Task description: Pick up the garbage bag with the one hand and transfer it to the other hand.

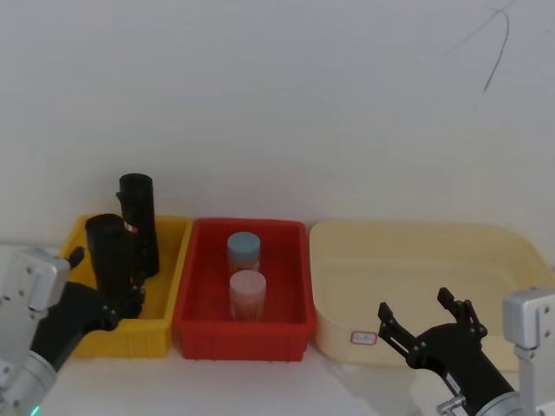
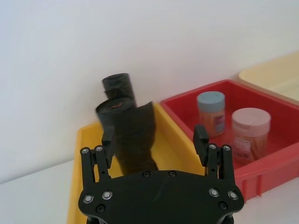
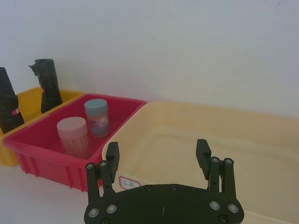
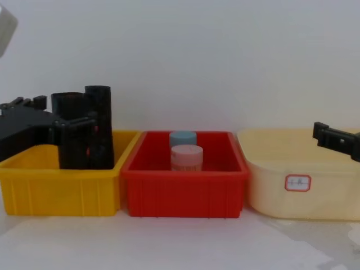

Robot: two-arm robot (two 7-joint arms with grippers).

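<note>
Left black two-finger gripper (image 2: 154, 136) reaches into the yellow plastic bin (image 4: 56, 191) with its fingers spread wide, one on each side of the garbage bag (image 2: 131, 133), a tightly rolled black plastic cylinder. It is not clamped on the roll, and I cannot tell whether either finger touches it. The garbage bag stands on end in the near part of the bin. A second black plastic roll (image 1: 139, 212) stands just behind it at the back wall. Next to the yellow bin is a red plastic bin (image 4: 183, 197) holding a blue-lidded jar (image 1: 244, 249) and, in front of it, a pink-lidded jar (image 1: 247, 293). The right black two-finger gripper (image 3: 158, 153) hangs released, fingers apart, over the front edge of the cream plastic tub (image 4: 270, 199).
</note>
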